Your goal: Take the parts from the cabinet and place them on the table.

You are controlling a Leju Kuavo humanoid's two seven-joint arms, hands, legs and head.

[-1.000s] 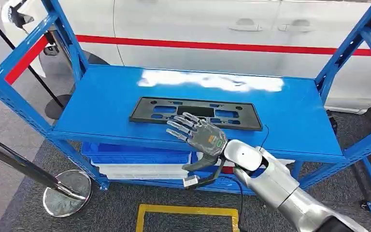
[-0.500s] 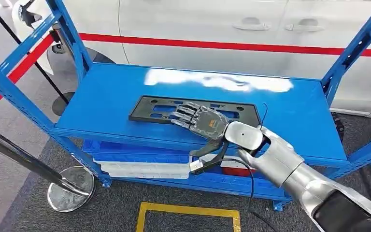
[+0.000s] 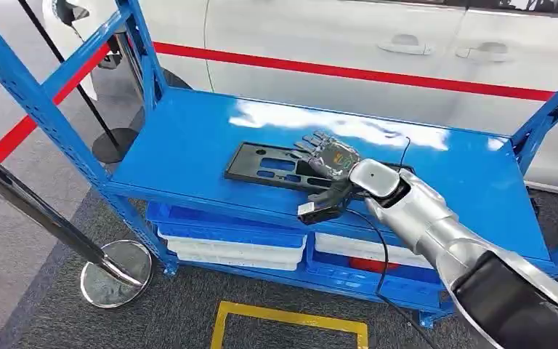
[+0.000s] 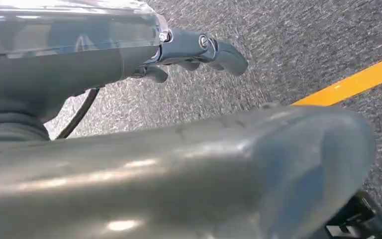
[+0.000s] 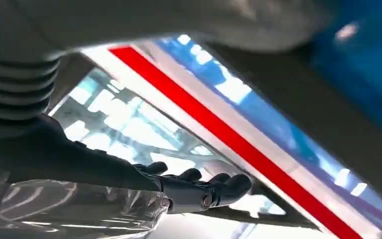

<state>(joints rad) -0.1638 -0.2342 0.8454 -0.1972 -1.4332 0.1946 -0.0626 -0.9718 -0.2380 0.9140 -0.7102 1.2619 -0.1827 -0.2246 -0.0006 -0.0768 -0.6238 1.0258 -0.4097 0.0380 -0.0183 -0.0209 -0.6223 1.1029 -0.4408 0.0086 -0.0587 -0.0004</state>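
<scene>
A: What does the robot need to get right at this step?

B: Working from the near side outward: the silver right arm comes in from the near right, and the right hand lies over the right part of the flat black plastic plate with rectangular cut-outs. The fingers are stretched out flat above the part and the thumb hangs past its near edge. Nothing is clasped; the hand looks released, resting on or just over the plate, and contact cannot be told for certain.

A: So how should it take hold?

B: A thin plate lying flush gives little to pinch. The likely way is to draw it toward the near lip of the blue metal shelf, then slip the thumb beneath while the fingers press from above. A grip nearer the middle would keep the long piece from tipping.

A: And the left hand?

B: The left hand hangs over grey carpet with a yellow line; it is open and loose, holding nothing.

A: How does the part look?

B: Long, thin, matte black, a frame of openings, lying flat mid-shelf, its left half uncovered. Beyond stands a white car behind a red barrier belt.
</scene>
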